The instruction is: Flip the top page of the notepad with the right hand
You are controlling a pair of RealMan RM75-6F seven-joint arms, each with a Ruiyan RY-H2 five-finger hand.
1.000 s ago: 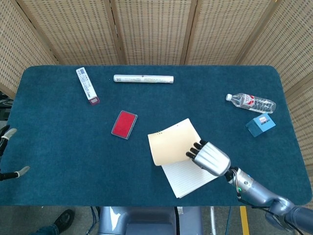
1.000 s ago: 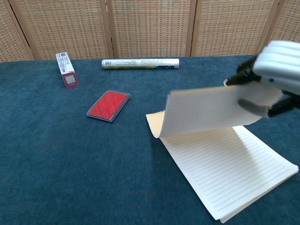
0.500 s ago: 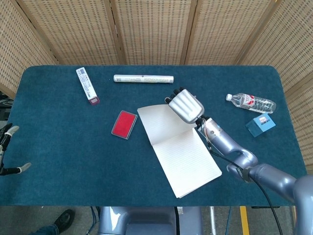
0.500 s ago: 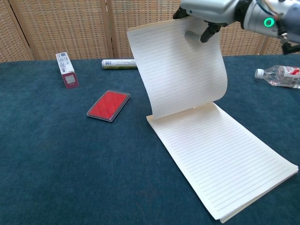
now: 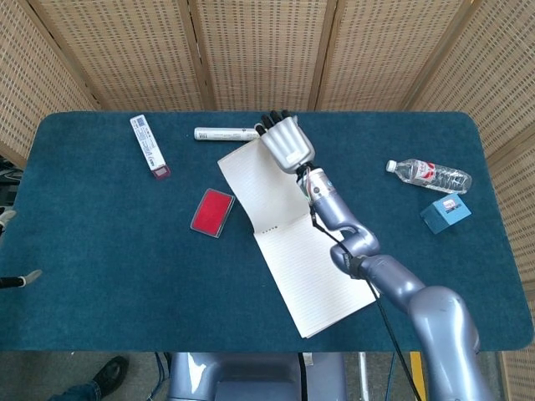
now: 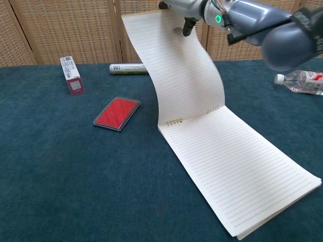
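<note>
Paper, thin and floppy: the silver right hand (image 5: pixel 285 142) pinches the cream lined top page (image 6: pixel 176 70) by its far edge, arched above the spiral-bound notepad (image 6: pixel 242 171) on the table.

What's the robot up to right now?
Right hand holds top page lifted above notepad. Left hand idle at table edge. White tube lies behind.

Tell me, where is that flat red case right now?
In the head view the red case lies flat on the blue table, left of the open notepad and below the white tube.
</note>
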